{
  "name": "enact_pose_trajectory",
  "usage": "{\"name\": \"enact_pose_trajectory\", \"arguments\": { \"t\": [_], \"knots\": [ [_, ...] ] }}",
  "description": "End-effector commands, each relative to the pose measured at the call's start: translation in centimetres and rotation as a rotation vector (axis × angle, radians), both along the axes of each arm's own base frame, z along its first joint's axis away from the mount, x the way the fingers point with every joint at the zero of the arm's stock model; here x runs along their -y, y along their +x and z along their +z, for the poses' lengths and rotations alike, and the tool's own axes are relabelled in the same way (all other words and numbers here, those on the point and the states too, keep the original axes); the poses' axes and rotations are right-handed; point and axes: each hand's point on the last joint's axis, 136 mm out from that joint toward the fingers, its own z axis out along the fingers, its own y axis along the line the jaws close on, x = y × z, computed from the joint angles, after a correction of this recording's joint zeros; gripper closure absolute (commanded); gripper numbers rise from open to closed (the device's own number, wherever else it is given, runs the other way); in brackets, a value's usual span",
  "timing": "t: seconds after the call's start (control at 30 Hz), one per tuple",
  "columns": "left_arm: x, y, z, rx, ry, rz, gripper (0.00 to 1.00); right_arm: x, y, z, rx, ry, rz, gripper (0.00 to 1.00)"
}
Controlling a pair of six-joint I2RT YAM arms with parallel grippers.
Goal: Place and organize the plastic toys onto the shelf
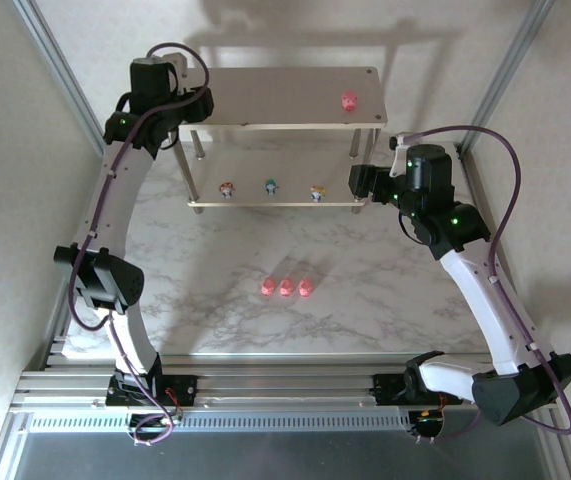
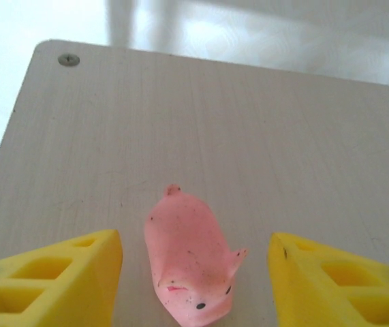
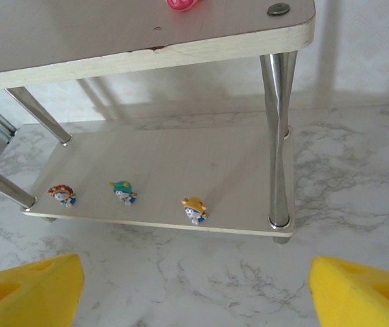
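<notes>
Placing step: left gripper (image 2: 194, 237) open astride a pig (image 2: 191, 269) at the shelf (image 2: 283, 136) top's left end, not touching it. Next, lift clear without nudging it; right gripper (image 3: 195, 272) gapes empty.

A white marble-patterned tabletop (image 1: 385, 300) with grey veins spreads across the middle. Ribbed aluminium rails (image 1: 285, 385) run along its 6 o'clock edge, with a dark grey strip (image 1: 265, 455) below them. Pale walls (image 1: 5, 150) enclose it. One slanted metal post (image 1: 58, 70) stands at 11 o'clock, and another post (image 1: 513, 60) at 1 o'clock.
</notes>
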Motion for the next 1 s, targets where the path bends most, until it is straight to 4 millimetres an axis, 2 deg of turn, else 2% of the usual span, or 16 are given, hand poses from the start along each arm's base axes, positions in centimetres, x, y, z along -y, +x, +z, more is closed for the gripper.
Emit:
{"name": "enact_pose_trajectory", "arguments": {
  "t": [0.0,0.13,0.23,0.33,0.43,0.57,0.67,0.8,0.97],
  "knots": [
    [-1.6,-1.8,6.0,0.146,-0.011,0.042,0.41,0.2,-0.7,2.1,0.047,0.009,0.006,0.14],
    [-2.8,-4.8,9.1,0.201,0.011,0.079,0.44,0.7,-1.8,1.4,0.009,-0.017,0.011,0.15],
    [-2.8,-8.4,9.3,0.218,0.037,0.09,0.48,0.6,-3.3,-0.6,-0.081,-0.013,0.03,0.19],
    [-1.9,-12.3,6.5,0.208,0.072,0.1,0.48,0.2,-5.3,-4.0,-0.197,-0.012,0.033,0.22],
    [1.2,-15.6,1.1,0.15,0.093,0.061,0.49,-0.9,-7.6,-8.3,-0.339,-0.033,0.036,0.25],
    [4.4,-18.7,-7.0,0.055,0.002,-0.003,0.5,-4.2,-10.7,-14.5,-0.52,-0.052,0.07,0.28],
    [5.0,-19.8,-11.7,-0.015,-0.053,-0.009,0.5,-7.4,-12.6,-18.4,-0.624,-0.068,0.105,0.32],
    [5.2,-20.0,-13.2,-0.037,-0.062,-0.022,0.5,-10.8,-13.4,-22.5,-0.713,-0.064,0.115,0.37],
    [5.1,-20.0,-13.6,-0.045,-0.019,-0.028,0.48,-12.3,-12.6,-26.2,-0.777,-0.121,0.08,0.42]
  ]
}}
